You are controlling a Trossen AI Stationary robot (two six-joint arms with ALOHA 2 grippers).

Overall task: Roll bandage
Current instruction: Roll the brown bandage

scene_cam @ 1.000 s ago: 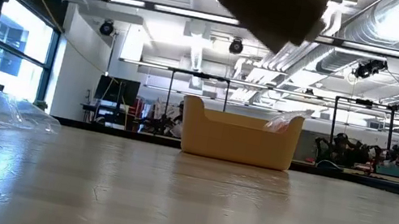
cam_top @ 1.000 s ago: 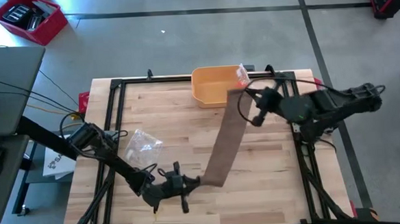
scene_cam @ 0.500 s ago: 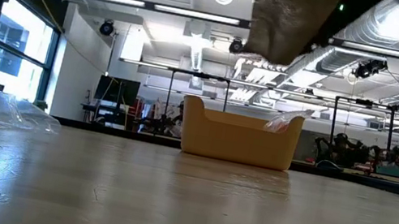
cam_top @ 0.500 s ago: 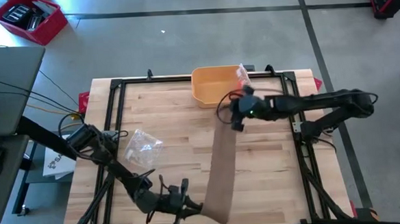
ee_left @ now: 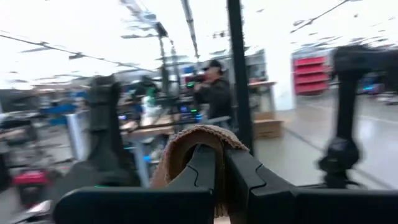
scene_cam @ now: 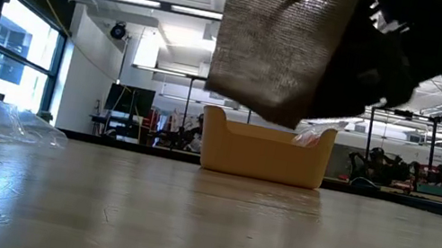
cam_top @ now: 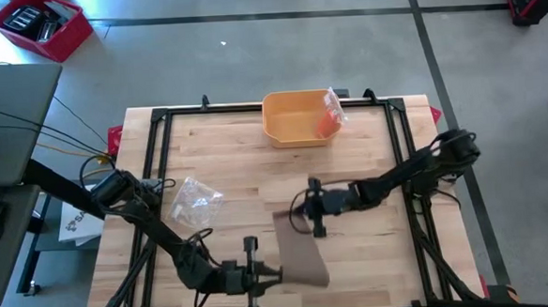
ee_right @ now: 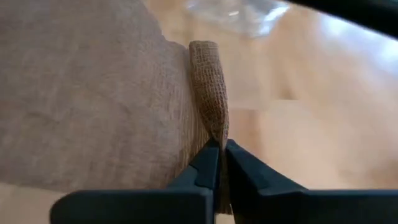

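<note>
Since the earlier frame the right gripper [cam_top: 301, 214] has come from beside the yellow tub [cam_top: 296, 118] to the middle of the frame, and the left gripper [cam_top: 273, 274] has risen and moved nearer the lower edge. The brown bandage [cam_top: 298, 248] now hangs short and slack between them, above the wooden surface [cam_top: 218, 156]. Both pairs of fingers pinch its ends, narrow. A clear plastic bag [cam_top: 194, 200] lies at centre left. No writing is readable.
</note>
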